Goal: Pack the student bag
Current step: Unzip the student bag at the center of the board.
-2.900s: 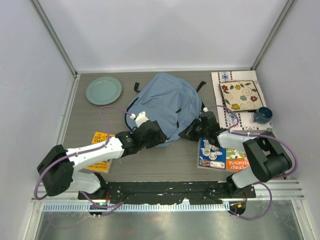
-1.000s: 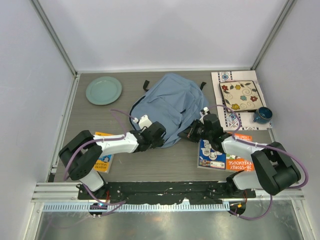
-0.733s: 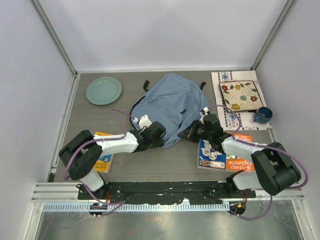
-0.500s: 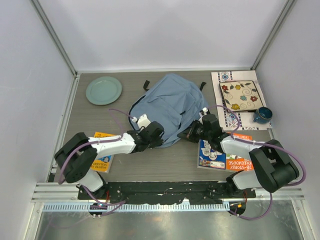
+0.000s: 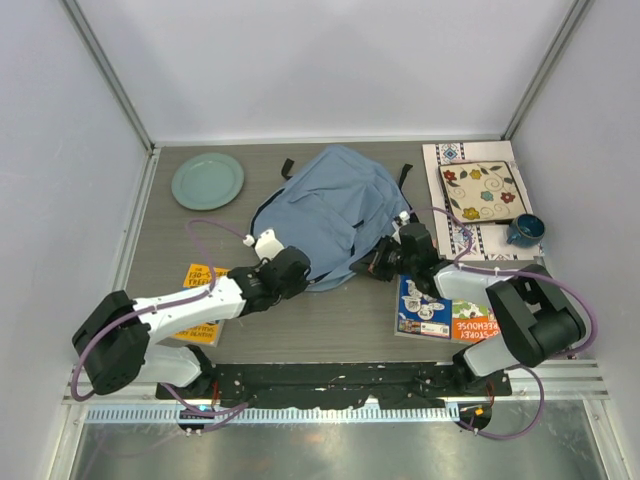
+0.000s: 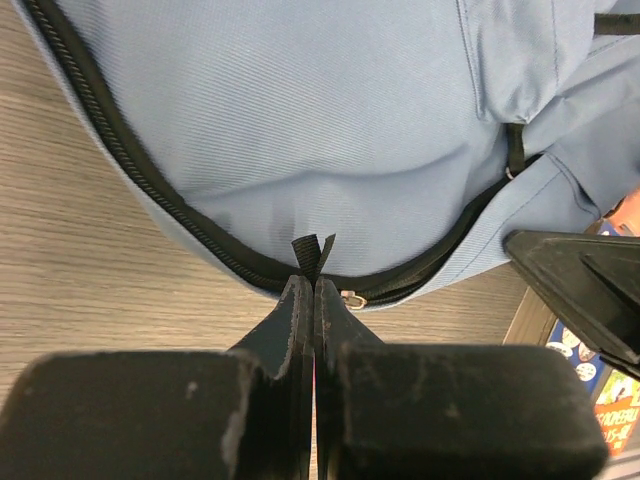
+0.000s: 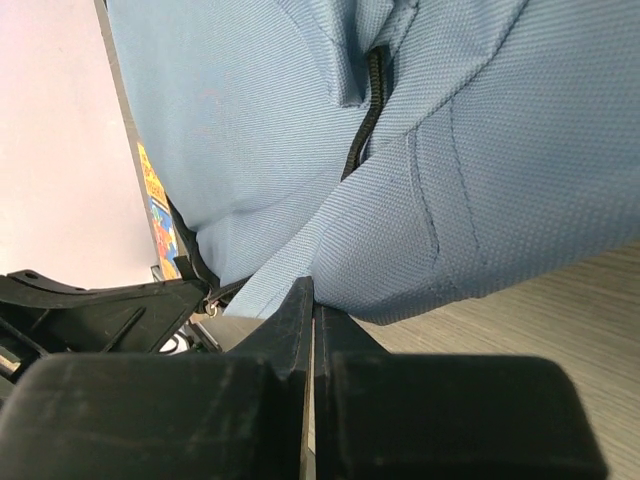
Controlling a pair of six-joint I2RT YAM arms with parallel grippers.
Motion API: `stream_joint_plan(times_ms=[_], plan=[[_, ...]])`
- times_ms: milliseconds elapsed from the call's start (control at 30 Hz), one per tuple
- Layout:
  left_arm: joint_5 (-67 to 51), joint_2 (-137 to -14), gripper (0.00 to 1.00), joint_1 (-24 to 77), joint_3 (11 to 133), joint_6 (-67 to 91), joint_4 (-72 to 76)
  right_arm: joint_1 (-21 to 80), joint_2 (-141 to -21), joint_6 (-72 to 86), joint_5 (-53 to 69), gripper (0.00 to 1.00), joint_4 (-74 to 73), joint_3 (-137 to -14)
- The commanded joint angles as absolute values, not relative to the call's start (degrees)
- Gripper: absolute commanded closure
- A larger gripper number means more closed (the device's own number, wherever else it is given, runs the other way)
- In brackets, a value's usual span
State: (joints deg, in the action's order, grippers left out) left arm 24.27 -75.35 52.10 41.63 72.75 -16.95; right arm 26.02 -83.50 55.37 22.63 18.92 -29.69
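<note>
Student bag (image 5: 330, 205) | grey wood table (image 5: 300, 335) | white walls (image 5: 320, 70) | left tool (image 6: 313, 285), right tool (image 7: 312, 292) clamp it

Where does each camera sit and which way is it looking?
Top external: above, behind the bases, looking down on the table; both arms show.
Left wrist: on the left arm, facing the student bag; shut left fingers pinch its zipper pull.
Right wrist: on the right arm, facing the bag's edge; shut right fingers show.
Shared: each wrist view shows the other's fingers.

2 arms stretched low and inward, left pincer (image 6: 313, 287) clamped tight (right pincer (image 7: 312, 292) too)
</note>
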Motion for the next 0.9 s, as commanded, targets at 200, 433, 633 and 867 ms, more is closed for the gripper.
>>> stream_joint_plan(times_ms=[200, 433, 633, 867], plan=[[30.67, -69.7, 1.0, 51.86, 40.08, 70.32, -27.42, 21.19, -85.95, 52.04, 24.07, 0.99, 22.94, -33.83], [22.86, -68.9, 1.0, 52.03, 38.41, 69.08, -17.86, 20.21, -87.11, 45.45, 31.02, 0.67, 12.59, -41.3], [20.92, -72.95, 1.0, 53.26, 41.04, 71.28, -13.63, 20.48, -75.51, 50.07, 29.01, 0.25, 4.93, -34.4], [19.69, -74.62, 1.0, 53.88, 44.38, 69.7, -11.95, 25.65, -67.15, 67.31, 25.95, 0.25, 13.79, -23.91]])
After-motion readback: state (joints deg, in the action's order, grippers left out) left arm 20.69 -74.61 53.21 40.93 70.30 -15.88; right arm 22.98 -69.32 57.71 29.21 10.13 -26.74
